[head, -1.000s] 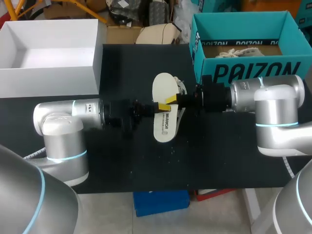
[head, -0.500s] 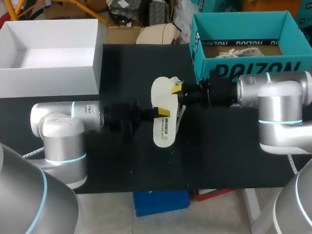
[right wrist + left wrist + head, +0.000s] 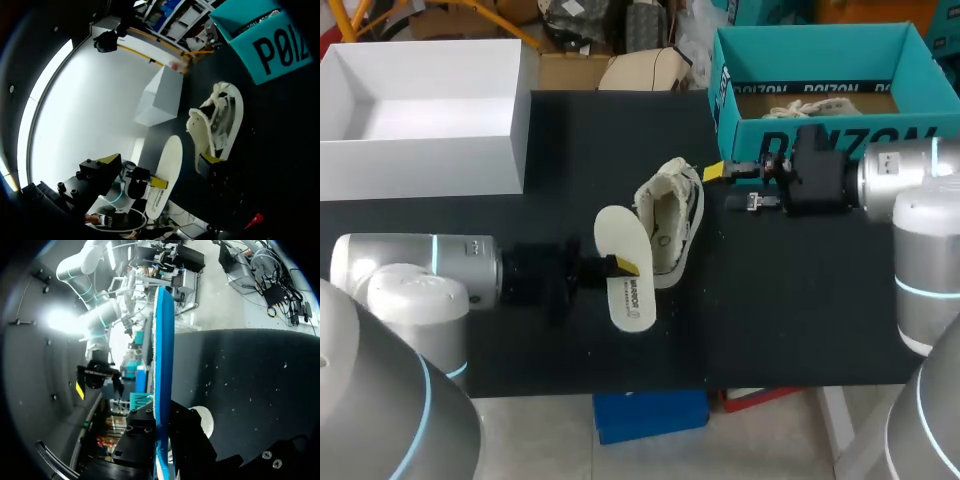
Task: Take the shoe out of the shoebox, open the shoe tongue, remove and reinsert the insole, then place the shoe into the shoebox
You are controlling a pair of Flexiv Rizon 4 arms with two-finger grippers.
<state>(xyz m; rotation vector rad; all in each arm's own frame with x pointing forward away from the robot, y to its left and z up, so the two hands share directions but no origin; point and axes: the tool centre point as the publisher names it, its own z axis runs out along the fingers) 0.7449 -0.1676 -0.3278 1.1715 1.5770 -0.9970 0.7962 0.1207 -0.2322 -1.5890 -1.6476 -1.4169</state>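
Head view: left pincer grips the insole, held at 8 o'clock of the shoe on the worktop; right pincer is spread and empty (shoebox at the shoe's 2 o'clock). Left wrist view: insole stands edge-on between the clamping fingers. Right wrist view: shoe lies ahead of the parted fingers.

We are looking down from above and behind; both wrist cameras are peering out closely, sharing the insole in our left gripper.
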